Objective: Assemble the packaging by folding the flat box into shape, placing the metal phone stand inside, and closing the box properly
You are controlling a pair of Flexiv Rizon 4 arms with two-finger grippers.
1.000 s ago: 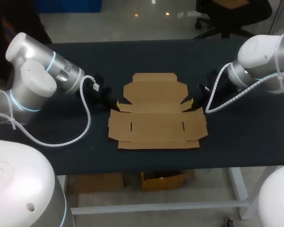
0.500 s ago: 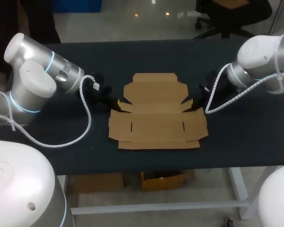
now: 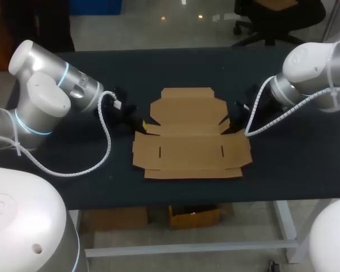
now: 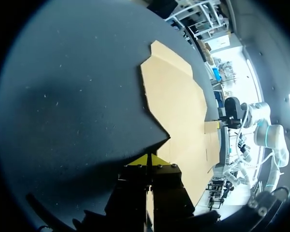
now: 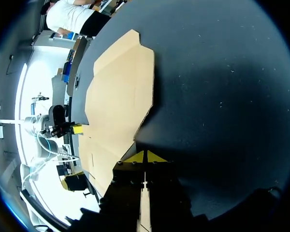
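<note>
Head view: flat box [image 3: 191,148] on table [image 3: 187,68]

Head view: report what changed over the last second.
The flat box slid slightly toward my right, and the left gripper followed at its edge. The right gripper barely moved. The box stays flat and unfolded; nothing was gripped or released.

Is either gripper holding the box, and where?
Cannot tell: the left gripper and right gripper sit shut at side notches of the box; a strip of cardboard shows between their fingers, below the tips.
</note>
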